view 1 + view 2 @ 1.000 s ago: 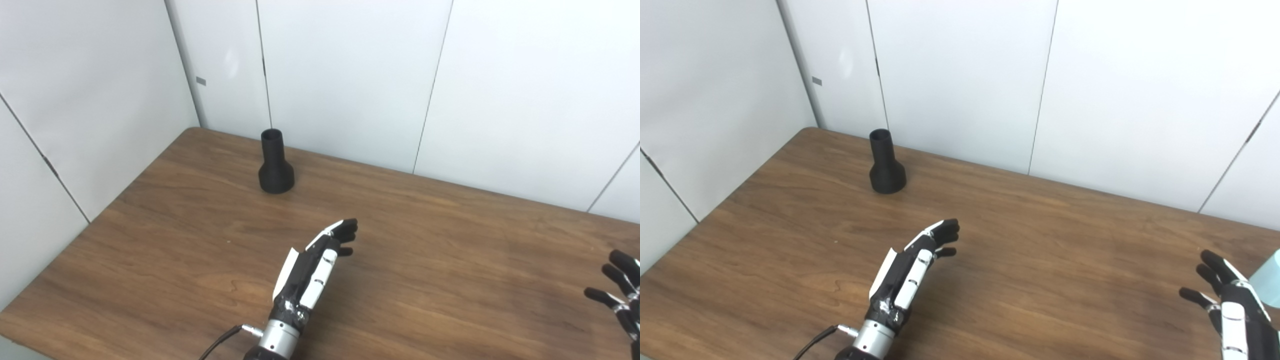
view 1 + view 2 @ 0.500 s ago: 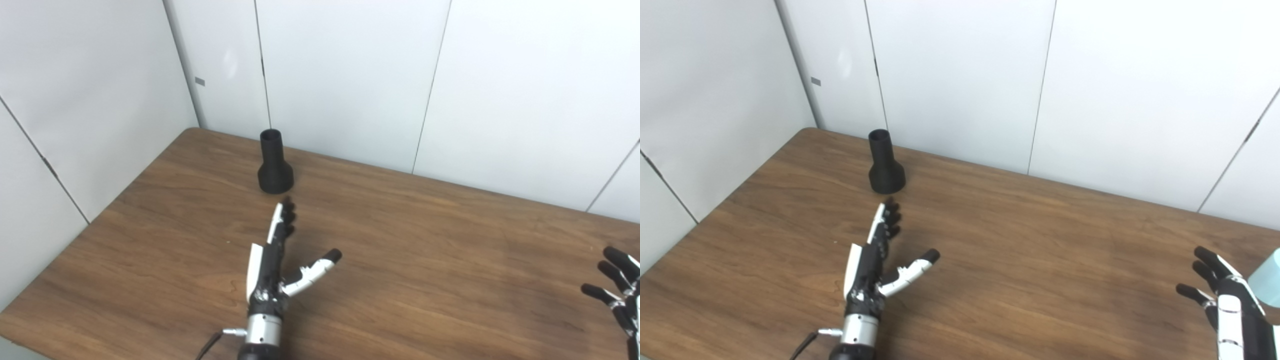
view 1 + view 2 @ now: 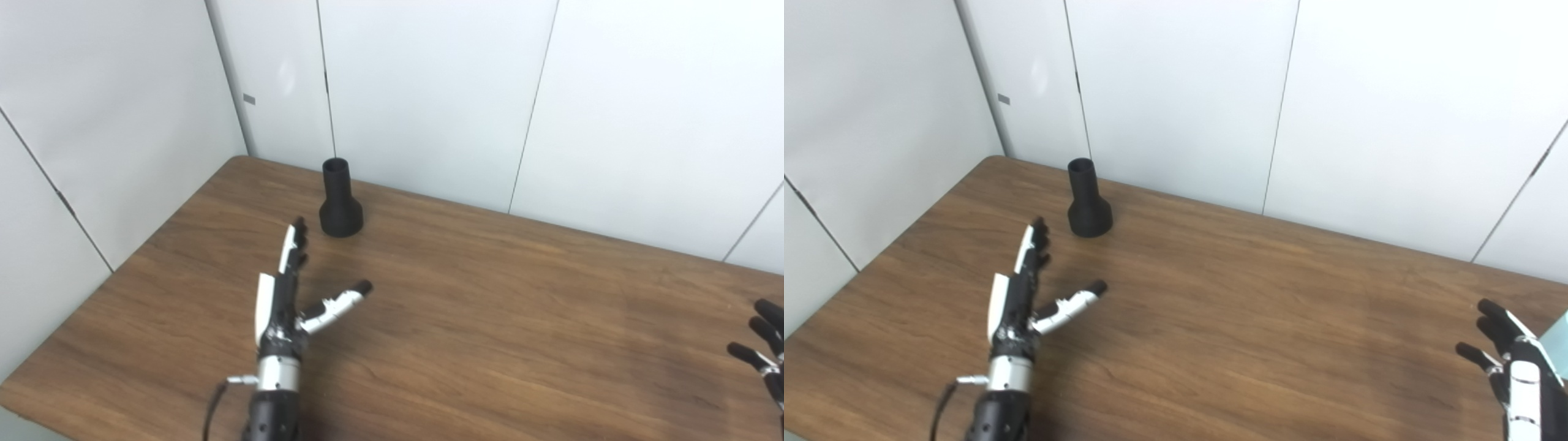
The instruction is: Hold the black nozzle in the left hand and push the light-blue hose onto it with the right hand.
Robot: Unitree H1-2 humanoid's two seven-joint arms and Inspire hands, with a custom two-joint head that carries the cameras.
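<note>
Since the frame half a second back, my left hand [image 3: 285, 294] has shifted leftward and a little farther out over the table [image 3: 490, 318], and its fingertips now sit level with the base of the black nozzle [image 3: 340, 199], just to that base's left and not touching it. I order the remaining findings by size. White wall panels [image 3: 429, 92] close off the far side and the left side of the scene. The wooden table fills the lower part of both views, its far left corner tucked into the wall corner. The left hand is empty, fingers extended and close together, thumb splayed out to the right; it holds nothing. My right hand [image 3: 1516, 367] stands at the right edge of the views, fingers spread and raised, also empty. The black nozzle stands upright on its flared base near the far left corner of the table, narrow open end up. A sliver of the light-blue hose [image 3: 1557, 334] shows at the right edge of the right eye view only, just beyond the right hand; I cannot tell whether the two touch.
</note>
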